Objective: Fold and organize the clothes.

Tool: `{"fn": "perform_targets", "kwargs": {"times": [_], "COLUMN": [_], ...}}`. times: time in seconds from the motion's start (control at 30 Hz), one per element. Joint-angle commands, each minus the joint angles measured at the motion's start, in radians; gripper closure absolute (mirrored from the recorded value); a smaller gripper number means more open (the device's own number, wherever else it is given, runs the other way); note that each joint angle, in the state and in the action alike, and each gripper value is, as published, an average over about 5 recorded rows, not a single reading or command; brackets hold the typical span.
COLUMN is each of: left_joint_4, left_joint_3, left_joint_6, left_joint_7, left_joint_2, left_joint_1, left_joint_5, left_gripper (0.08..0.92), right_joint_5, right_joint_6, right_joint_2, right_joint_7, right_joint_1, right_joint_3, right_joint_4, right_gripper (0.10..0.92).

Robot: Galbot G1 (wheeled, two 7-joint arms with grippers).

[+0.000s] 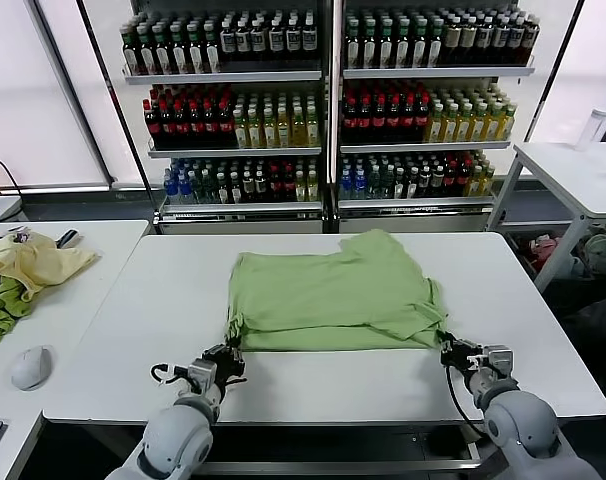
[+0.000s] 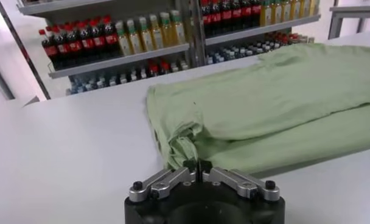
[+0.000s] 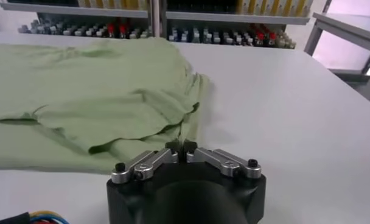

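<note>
The light green shirt (image 1: 333, 295) lies folded in layers on the middle of the white table (image 1: 133, 330); its buttons and chest print are hidden. My left gripper (image 1: 226, 356) is at the shirt's near left corner, shut on the bunched cloth there. In the left wrist view the gripper (image 2: 197, 165) pinches the shirt (image 2: 264, 103). My right gripper (image 1: 450, 349) is at the near right corner, shut on the shirt's edge. In the right wrist view the gripper (image 3: 181, 147) holds the shirt (image 3: 94, 91). Both grippers are low, near the table's front edge.
A pale yellow garment (image 1: 38, 262), a darker green cloth (image 1: 1, 312) and a grey mouse (image 1: 30, 366) lie on the left side table. Shelves of bottles (image 1: 323, 100) stand behind. Another white table (image 1: 573, 170) is at the right.
</note>
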Motion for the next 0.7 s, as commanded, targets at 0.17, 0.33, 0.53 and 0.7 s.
{"fn": "perform_targets", "kwargs": {"times": [0.17, 0.33, 0.53, 0.7], "left_joint_4": [-0.288, -0.312, -0.330, -0.349], "left_joint_3": [-0.122, -0.148, -0.175, -0.220], "left_joint_6": [0.012, 0.029, 0.042, 0.041], "left_joint_7": [-0.003, 0.000, 0.002, 0.000], "left_joint_2": [0.008, 0.021, 0.030, 0.053], "left_joint_1": [0.368, 0.394, 0.392, 0.365], "left_joint_5": [0.046, 0.052, 0.049, 0.014], "left_gripper": [0.901, 0.901, 0.848, 0.711], "right_joint_5": [-0.067, -0.095, -0.106, -0.082], "right_joint_6": [-0.003, -0.011, 0.026, 0.117], "right_joint_2": [0.014, 0.002, 0.003, 0.000], "right_joint_7": [-0.006, -0.018, -0.032, -0.020], "right_joint_1": [-0.279, -0.318, -0.301, -0.249], "right_joint_3": [0.106, 0.132, 0.127, 0.124], "right_joint_4": [0.231, 0.257, 0.286, 0.323], "right_gripper": [0.882, 0.878, 0.758, 0.620]}}
